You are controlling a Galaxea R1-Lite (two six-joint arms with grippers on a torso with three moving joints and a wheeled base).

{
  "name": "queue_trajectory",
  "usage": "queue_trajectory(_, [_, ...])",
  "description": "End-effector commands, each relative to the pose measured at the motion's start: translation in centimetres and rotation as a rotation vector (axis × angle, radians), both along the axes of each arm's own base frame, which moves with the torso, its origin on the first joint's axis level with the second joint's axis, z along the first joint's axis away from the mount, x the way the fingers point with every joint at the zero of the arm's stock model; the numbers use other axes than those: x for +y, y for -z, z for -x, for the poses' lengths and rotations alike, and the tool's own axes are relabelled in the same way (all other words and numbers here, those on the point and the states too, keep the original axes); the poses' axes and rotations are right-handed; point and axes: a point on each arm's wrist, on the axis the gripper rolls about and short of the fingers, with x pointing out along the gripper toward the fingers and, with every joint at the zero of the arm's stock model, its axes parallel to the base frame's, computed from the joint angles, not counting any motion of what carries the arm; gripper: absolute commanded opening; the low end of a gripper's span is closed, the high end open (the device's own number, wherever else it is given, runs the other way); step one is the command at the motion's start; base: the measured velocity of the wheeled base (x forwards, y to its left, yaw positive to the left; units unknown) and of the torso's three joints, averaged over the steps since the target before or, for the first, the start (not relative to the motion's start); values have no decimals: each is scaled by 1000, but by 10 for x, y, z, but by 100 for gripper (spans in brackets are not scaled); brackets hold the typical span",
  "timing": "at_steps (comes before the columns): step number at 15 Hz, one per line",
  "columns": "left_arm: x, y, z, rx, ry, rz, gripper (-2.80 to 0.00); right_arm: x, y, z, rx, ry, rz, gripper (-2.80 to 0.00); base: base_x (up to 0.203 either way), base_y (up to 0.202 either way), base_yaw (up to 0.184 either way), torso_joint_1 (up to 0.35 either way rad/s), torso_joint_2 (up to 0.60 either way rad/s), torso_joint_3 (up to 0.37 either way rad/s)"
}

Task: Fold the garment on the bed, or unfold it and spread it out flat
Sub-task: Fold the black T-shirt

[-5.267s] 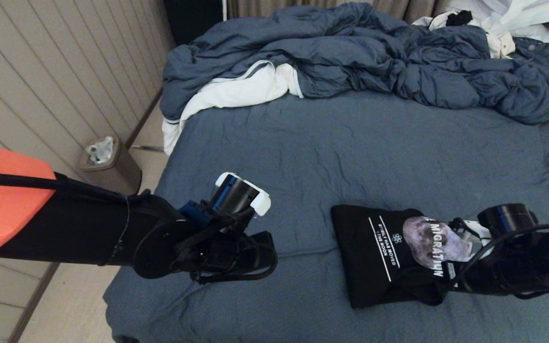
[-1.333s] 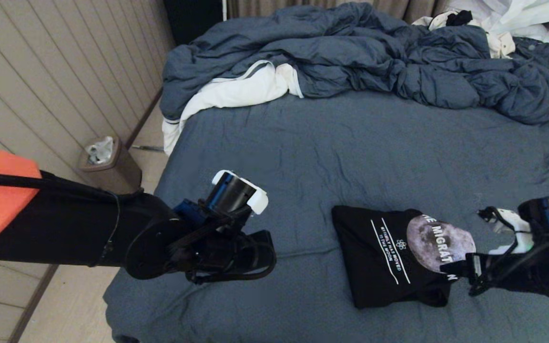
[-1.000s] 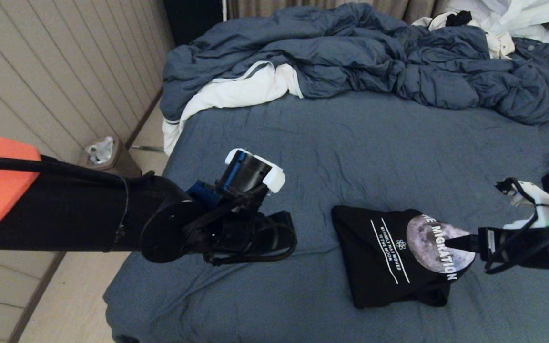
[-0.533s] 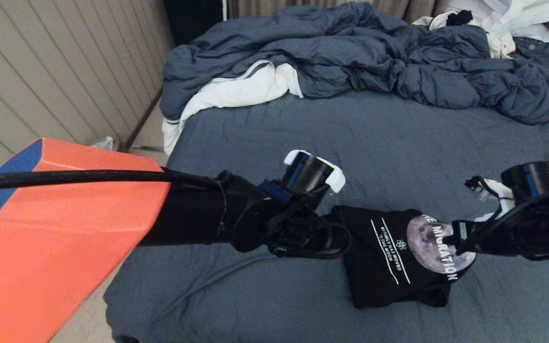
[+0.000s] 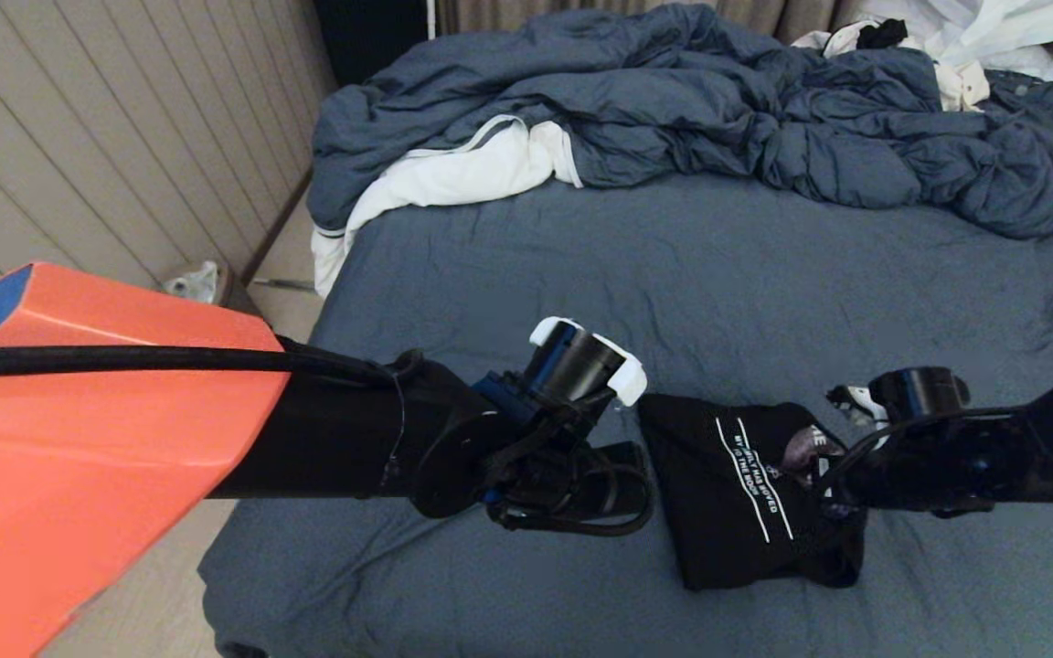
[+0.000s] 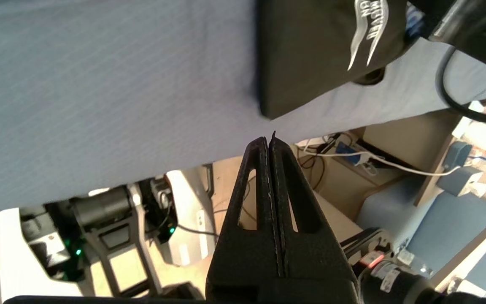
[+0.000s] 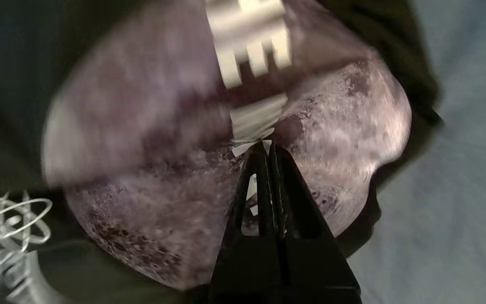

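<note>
The black garment [image 5: 728, 512] lies folded on the bed [image 5: 673, 292] near its front edge, white text lines facing up. My right gripper [image 5: 821, 473] is shut and low over the grey moon graphic [image 7: 141, 190]. Its tips [image 7: 265, 145] press on the print, where the cloth puckers. I see a pinch of cloth between the fingers. My left gripper [image 5: 643, 480] hovers just beside the garment's left edge. In the left wrist view it [image 6: 268, 141] is shut and empty, with the garment [image 6: 310, 55] a little beyond its tips.
A puffy blue-grey duvet [image 5: 673, 100] is heaped across the far side of the bed, with a white cloth [image 5: 453, 174] at its left end and white clothes [image 5: 993, 37] at the far right. A waste bin [image 5: 193, 279] stands on the floor at the left.
The left arm has swung right, up to the garment's left edge. The right gripper has moved left over the moon graphic, which now looks wrinkled. The garment stays where it was.
</note>
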Motion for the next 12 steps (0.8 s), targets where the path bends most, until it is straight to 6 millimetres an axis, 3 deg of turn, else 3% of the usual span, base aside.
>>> queue_trajectory(1, [4,-2,3,7,-2,0,-280,0,24,0,69,-5,-4,-280,0,0,0,0,0,0])
queue_trajectory(3, [5,-1,3,9,-2,-2,-280,1,12,2,35,-5,-3,-280,0,0,0,0,0,0])
queue_trajectory(5, [7,-4,5,5,-5,-2,-280,1,-12,11,-31,-1,1,-280,0,0,0,0,0,0])
queue_trajectory(9, [10,-8,7,-12,-21,-4,-280,4,-62,42,-167,-4,23,-280,0,0,0,0,0,0])
queue_trajectory(12, [11,-10,7,-12,-25,0,-280,6,-58,59,-142,-4,23,-280,0,0,0,0,0,0])
